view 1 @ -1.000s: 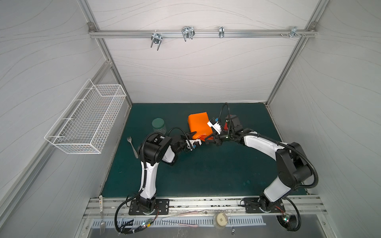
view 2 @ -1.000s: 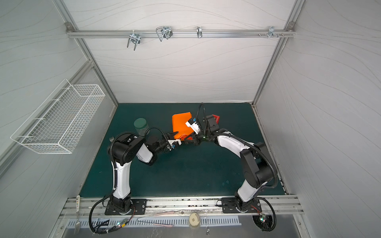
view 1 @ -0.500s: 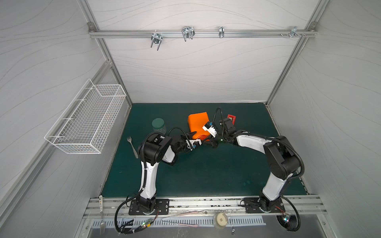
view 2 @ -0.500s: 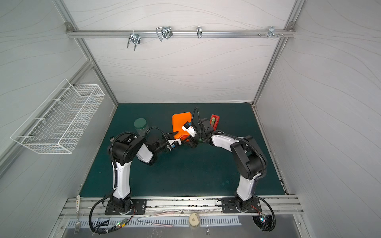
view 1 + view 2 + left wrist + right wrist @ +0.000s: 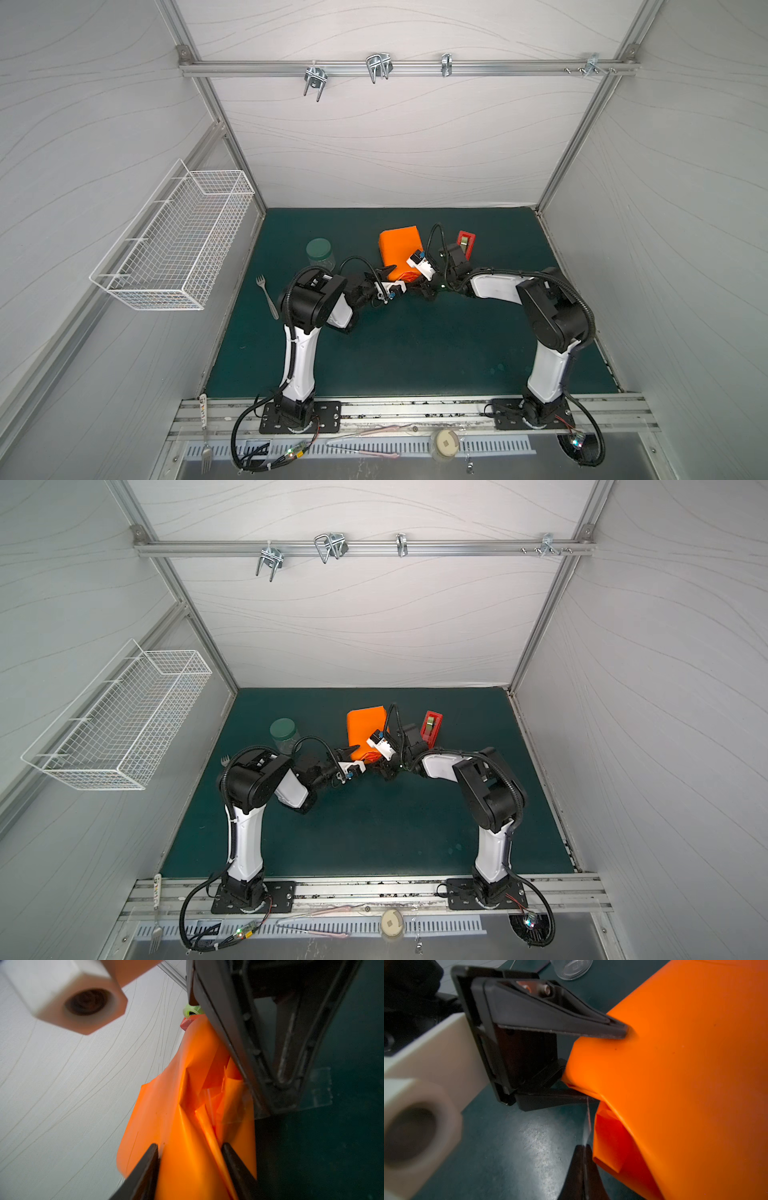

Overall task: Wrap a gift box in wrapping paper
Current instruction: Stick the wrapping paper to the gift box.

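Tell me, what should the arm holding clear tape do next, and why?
Probably ease the right gripper, shut on a clear tape strip, toward the loose end folds and press the strip across them: the left gripper clamps the wrapping paper, but that end gapes open.

The left arm [image 5: 298, 357] and right arm [image 5: 547, 370] have white shells and bulky black joint housings, with ribbed black cables [image 5: 582, 307] alongside. Each has a black base plate [image 5: 300, 417] with screws. The left gripper [image 5: 189, 1155] and right gripper [image 5: 584, 1148] have tapered black fingers [image 5: 145, 1167] and a white hexagonal block [image 5: 70, 995].

Mat [image 5: 415, 353] bears jar [image 5: 320, 251], fork [image 5: 267, 296], tape dispenser [image 5: 466, 243] (red), wrapping paper [image 5: 400, 247].
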`<state>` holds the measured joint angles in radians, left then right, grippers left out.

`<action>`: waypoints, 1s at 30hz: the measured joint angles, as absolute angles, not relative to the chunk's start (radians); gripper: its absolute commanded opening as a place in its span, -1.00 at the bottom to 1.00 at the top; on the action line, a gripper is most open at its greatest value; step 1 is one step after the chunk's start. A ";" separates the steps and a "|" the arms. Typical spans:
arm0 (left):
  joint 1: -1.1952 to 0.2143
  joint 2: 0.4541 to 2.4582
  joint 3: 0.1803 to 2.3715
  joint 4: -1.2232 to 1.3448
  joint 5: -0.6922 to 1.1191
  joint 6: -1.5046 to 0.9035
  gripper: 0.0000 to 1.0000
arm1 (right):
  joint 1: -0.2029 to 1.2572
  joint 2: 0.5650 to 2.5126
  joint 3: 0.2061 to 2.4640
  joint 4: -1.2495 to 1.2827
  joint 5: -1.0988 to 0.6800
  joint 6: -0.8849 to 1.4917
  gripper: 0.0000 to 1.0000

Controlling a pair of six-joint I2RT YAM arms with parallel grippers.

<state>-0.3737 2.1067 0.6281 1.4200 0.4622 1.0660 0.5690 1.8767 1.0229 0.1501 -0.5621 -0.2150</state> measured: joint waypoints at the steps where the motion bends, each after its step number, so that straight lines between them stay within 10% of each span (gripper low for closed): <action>1: -0.374 2.107 0.628 1.420 0.462 1.066 0.02 | 0.569 1.879 1.025 0.151 -0.557 -0.216 -1.00; 30: -0.374 2.111 0.628 1.427 0.463 1.066 0.02 | 0.542 1.884 1.030 0.202 -0.562 -0.229 -1.00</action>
